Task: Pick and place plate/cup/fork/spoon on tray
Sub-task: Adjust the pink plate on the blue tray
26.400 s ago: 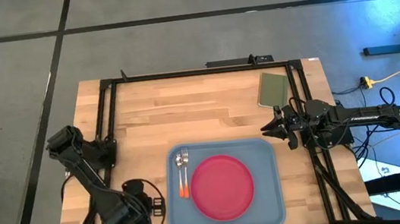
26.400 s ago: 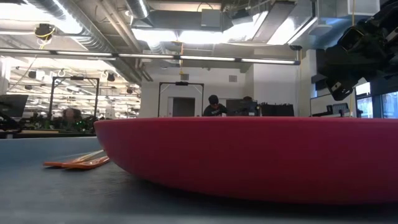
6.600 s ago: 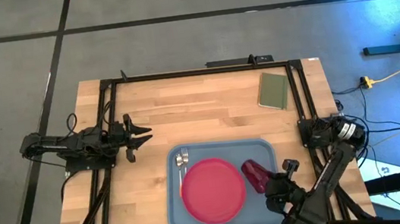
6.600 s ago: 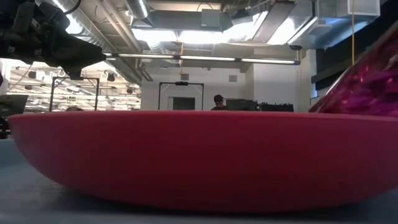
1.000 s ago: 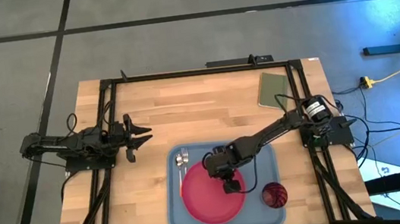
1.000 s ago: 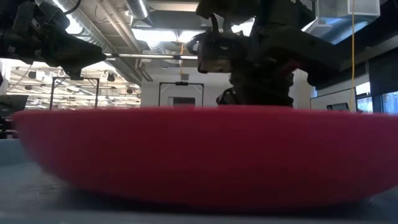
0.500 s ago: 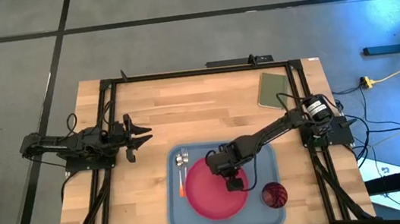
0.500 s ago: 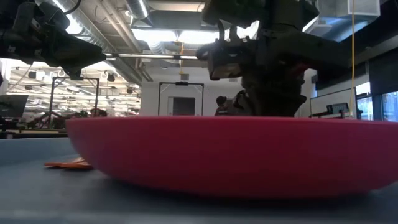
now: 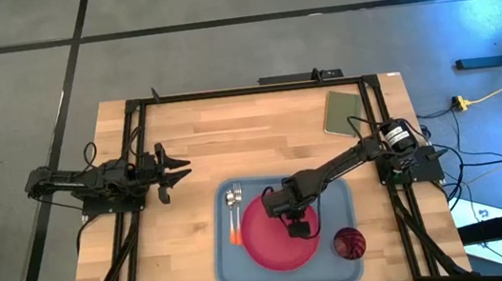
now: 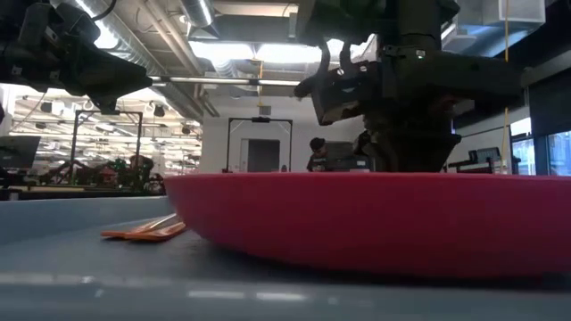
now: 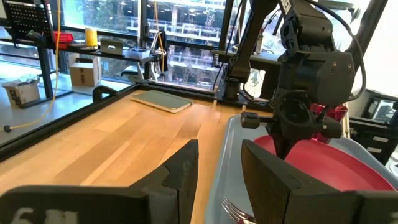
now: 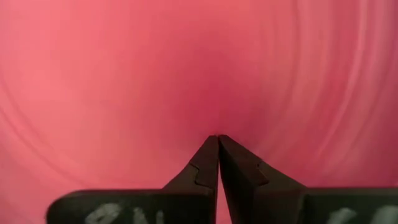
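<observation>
- On your wooden table (image 9: 259, 130), the tray (image 9: 334, 193) holds the plate (image 9: 273, 243), cup (image 9: 347, 242), fork (image 9: 239, 221) and spoon (image 9: 231, 212).
- Your right gripper (image 12: 217, 140) presses shut fingertips onto the plate's middle.
- Your left gripper (image 9: 178, 169) waits open over bare wood.
- Beyond: windows, desks, ceiling ducts.
- No readable writing.

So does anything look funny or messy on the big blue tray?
Nothing stands out. The round pink-red plastic plate, small maroon cup, orange-handled fork and spoon all sit inside the light blue-grey tray. The right claw presses shut on the plate's middle.
</observation>
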Robot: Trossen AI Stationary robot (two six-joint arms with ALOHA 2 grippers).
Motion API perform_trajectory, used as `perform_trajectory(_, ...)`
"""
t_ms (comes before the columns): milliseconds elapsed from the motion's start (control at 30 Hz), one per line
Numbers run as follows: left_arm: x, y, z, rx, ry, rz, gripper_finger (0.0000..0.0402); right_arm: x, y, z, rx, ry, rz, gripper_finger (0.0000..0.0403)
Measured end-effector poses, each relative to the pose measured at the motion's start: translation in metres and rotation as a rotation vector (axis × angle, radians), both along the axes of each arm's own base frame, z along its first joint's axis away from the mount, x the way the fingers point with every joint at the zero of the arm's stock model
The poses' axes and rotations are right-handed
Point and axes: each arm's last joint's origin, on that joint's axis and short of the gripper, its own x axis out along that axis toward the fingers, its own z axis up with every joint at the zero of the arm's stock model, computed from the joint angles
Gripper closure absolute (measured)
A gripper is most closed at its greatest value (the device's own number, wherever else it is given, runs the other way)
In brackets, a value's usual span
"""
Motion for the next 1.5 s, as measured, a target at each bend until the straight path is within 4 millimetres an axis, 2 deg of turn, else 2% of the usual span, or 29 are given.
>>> perform_trajectory(233, 0.0, 0.0, 0.0, 0.0, 0.0, 0.0, 0.0287, 0.005, 0.0, 0.016, -0.05, 0.022, 0.016, 0.0383)
perform_trajectory(500, 0.0, 0.0, 0.0, 0.0, 0.0, 0.0, 0.0287, -0.004, 0.009, 0.016, -0.063, 0.086, -0.003, 0.0383)
perform_trajectory(833, 0.0, 0.0, 0.0, 0.0, 0.0, 0.0, 0.0287, -0.006, 0.019, 0.016, -0.057, 0.069, -0.005, 0.0383)
perform_trajectory(1033, 0.0, 0.0, 0.0, 0.0, 0.0, 0.0, 0.0287, -0.015, 0.018, 0.009, -0.07, 0.123, -0.048, 0.0383)
perform_trajectory(1500, 0.0, 0.0, 0.0, 0.0, 0.0, 0.0, 0.0287, -0.032, 0.028, 0.01, -0.094, 0.256, -0.098, 0.0383)
